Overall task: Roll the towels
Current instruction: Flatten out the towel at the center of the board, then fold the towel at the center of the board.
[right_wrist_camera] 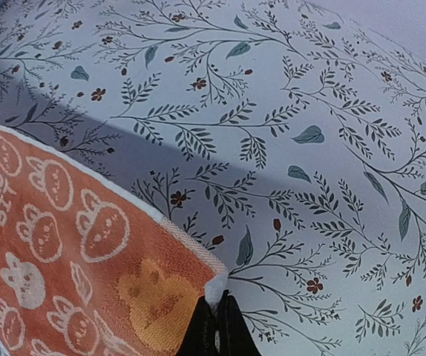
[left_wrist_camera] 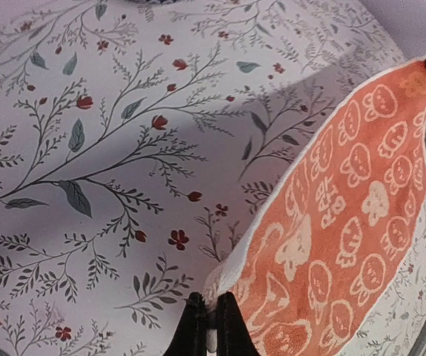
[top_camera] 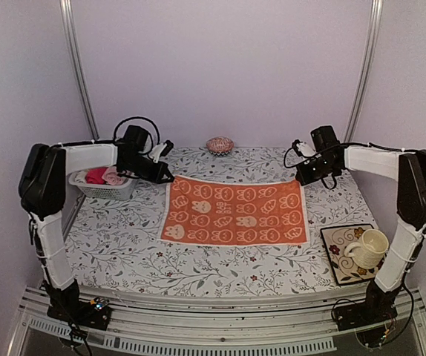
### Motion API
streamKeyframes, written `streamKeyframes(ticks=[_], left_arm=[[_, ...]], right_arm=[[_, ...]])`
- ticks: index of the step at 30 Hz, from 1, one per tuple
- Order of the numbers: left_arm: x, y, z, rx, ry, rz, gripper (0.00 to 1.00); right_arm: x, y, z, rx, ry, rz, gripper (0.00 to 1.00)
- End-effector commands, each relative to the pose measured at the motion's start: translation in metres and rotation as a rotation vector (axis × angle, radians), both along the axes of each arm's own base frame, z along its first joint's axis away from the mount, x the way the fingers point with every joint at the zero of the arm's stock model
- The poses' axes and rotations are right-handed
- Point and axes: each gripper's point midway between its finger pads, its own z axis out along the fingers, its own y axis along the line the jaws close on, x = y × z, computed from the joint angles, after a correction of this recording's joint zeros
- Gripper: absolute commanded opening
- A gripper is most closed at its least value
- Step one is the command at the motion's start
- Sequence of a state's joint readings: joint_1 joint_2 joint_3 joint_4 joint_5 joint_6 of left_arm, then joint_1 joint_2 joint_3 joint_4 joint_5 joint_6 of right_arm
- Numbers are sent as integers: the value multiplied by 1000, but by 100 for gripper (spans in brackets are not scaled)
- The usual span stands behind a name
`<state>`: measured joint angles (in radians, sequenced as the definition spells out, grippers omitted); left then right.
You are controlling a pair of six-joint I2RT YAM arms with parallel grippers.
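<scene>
An orange towel [top_camera: 234,211] with a cream animal pattern is held by its far corners, its far edge raised above the flowered tablecloth, mid-table. My left gripper [top_camera: 170,178] is shut on its far left corner, and the left wrist view shows the white hem pinched between the black fingers of the left gripper [left_wrist_camera: 211,300], with the orange towel [left_wrist_camera: 346,222] stretching away to the right. My right gripper [top_camera: 300,180] is shut on the far right corner. In the right wrist view the right gripper [right_wrist_camera: 217,300] nips the corner tip of the orange towel [right_wrist_camera: 64,245].
A white basket [top_camera: 94,191] holding a light pink cloth [top_camera: 113,176] and a red one stands at the left, behind my left arm. A pink patterned ball-like object [top_camera: 220,144] sits at the back. A patterned square tray [top_camera: 339,259] with a cream mug [top_camera: 369,247] is front right.
</scene>
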<state>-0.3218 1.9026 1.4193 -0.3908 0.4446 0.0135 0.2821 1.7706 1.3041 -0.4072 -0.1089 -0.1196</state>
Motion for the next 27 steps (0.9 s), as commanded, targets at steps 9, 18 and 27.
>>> streamKeyframes(ticks=[9, 18, 27], left_arm=[[69, 21, -74, 239, 59, 130, 0], [68, 16, -61, 224, -7, 82, 0], [28, 0, -25, 136, -48, -16, 0]], right_arm=[[57, -24, -37, -88, -22, -110, 2], [65, -29, -39, 17, -6, -59, 3], [17, -16, -24, 111, 57, 19, 3]])
